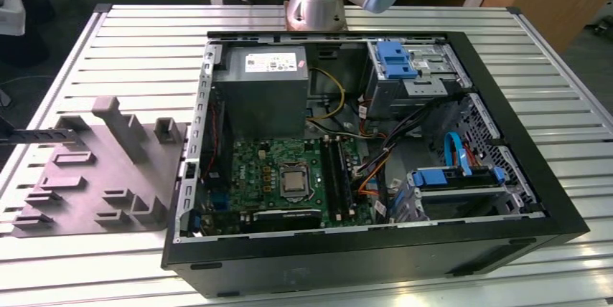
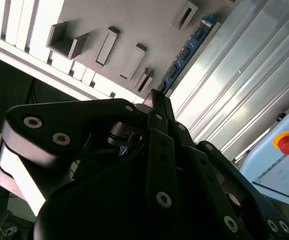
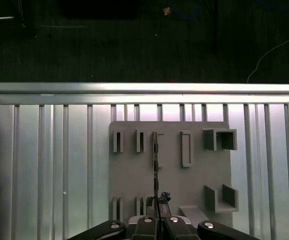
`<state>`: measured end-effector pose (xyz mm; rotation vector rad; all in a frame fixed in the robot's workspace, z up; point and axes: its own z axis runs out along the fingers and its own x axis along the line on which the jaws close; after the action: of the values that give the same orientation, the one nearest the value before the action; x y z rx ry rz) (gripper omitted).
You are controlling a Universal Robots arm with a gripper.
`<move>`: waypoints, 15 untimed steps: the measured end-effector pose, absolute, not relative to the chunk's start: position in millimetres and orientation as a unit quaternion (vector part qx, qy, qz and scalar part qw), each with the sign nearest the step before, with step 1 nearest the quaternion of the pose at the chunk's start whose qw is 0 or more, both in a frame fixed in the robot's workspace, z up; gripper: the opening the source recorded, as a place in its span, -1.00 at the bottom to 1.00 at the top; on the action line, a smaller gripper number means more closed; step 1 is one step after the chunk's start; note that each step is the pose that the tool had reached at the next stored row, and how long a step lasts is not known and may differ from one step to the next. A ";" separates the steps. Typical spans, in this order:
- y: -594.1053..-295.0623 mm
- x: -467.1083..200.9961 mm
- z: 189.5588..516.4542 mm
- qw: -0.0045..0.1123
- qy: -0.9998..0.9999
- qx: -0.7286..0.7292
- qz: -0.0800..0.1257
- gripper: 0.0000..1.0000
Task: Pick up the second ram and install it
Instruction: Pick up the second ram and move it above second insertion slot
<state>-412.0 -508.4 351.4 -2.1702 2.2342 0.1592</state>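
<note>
The second ram (image 2: 187, 50) is a long thin stick with a blue face and dark chips, reaching straight out from my fingertips in both wrist views. In the first wrist view the second ram (image 3: 155, 160) shows edge-on as a thin dark line. My gripper (image 2: 156, 96) is shut on its near end, high above the grey fixture plate (image 3: 134, 175). The gripper (image 3: 157, 204) has its fingers pressed together. In the exterior view the ram (image 1: 39, 135) is a dark strip coming in from that view's left edge over the fixture plate (image 1: 96, 178).
The open computer case (image 1: 383, 249) lies at the exterior view's right, with the green board (image 1: 278, 156) and its long black slots (image 1: 334, 174) inside. Tall brackets (image 1: 108, 120) rise from the fixture plate. A box with a red button (image 2: 288, 144) stands beside the slatted table (image 1: 115, 56).
</note>
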 end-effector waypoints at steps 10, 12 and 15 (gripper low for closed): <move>-507.7 -411.9 379.4 0.012 0.716 -0.696 0.052 -0.77; -507.5 -411.8 384.4 0.013 0.716 -0.696 0.052 -0.77; -507.3 -411.8 390.4 0.013 0.716 -0.696 0.053 -0.77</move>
<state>-411.8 -507.3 390.4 -2.1675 2.2312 0.1649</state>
